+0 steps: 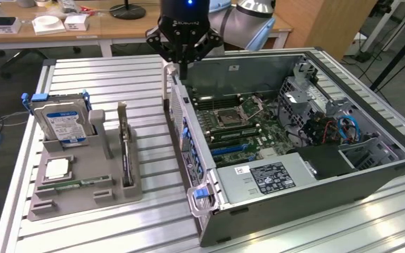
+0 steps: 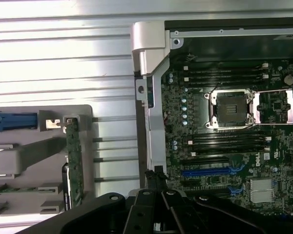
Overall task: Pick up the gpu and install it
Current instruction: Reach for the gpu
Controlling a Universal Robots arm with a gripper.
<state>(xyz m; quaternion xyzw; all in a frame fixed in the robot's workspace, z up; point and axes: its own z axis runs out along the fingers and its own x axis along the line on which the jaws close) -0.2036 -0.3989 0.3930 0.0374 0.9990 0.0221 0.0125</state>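
Observation:
The gpu [image 1: 126,155] stands on edge in a slot of the grey holder [image 1: 83,199], its silver bracket pointing up at the far end. In the wrist view the gpu [image 2: 74,165] shows as a narrow green strip in the holder [image 2: 34,156]. My gripper [image 1: 182,71] hangs shut and holds nothing, above the far corner of the open computer case [image 1: 371,174] on the exterior view's left side. It is well apart from the gpu. My gripper [image 2: 155,181] hovers over the case wall beside the motherboard [image 2: 224,146].
The holder also carries a silver hard drive [image 1: 60,122] with blue rails, a processor chip [image 1: 57,167] and a memory stick [image 1: 72,184]. The motherboard [image 1: 238,124] has blue slots [image 2: 210,171] and an open socket [image 2: 229,109]. A slatted metal table [image 1: 118,79] lies underneath.

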